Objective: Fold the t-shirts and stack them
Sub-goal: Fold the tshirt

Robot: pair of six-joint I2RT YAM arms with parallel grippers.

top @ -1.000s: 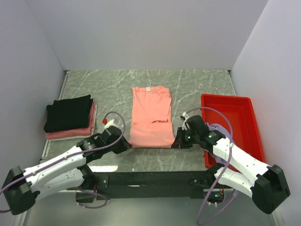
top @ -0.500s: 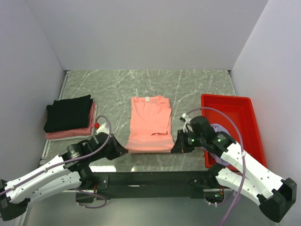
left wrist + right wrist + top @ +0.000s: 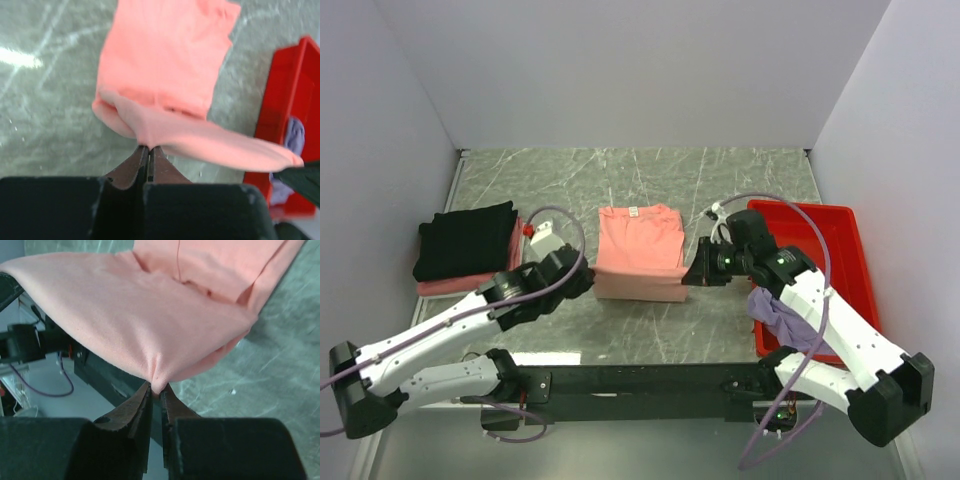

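Grey marble-patterned tabletop (image 3: 740, 190): carries every item.
Red plastic tray (image 3: 835, 245): landmark at the tabletop's right side, apparently the bin for shirts not yet folded.
Salmon-pink cotton t-shirt (image 3: 638, 245): just left of the tray. Its sides look folded in. Its near hem is held off the tabletop and stretched between both claws, probably to be carried toward the collar for a half fold.
Black folded t-shirt (image 3: 465, 240): far left of the tray, lying on a pink folded t-shirt (image 3: 470, 284), evidently the finished stack.
Lavender-purple crumpled t-shirt (image 3: 782, 318): draped over the tray's near-left corner, waiting.
Right claw (image 3: 156, 390): pinched on the hem corner nearest the tray.
Left claw (image 3: 148, 150): clamped on the hem corner farther from the tray.
White neck label (image 3: 634, 211): at the collar, its writing too small to read.
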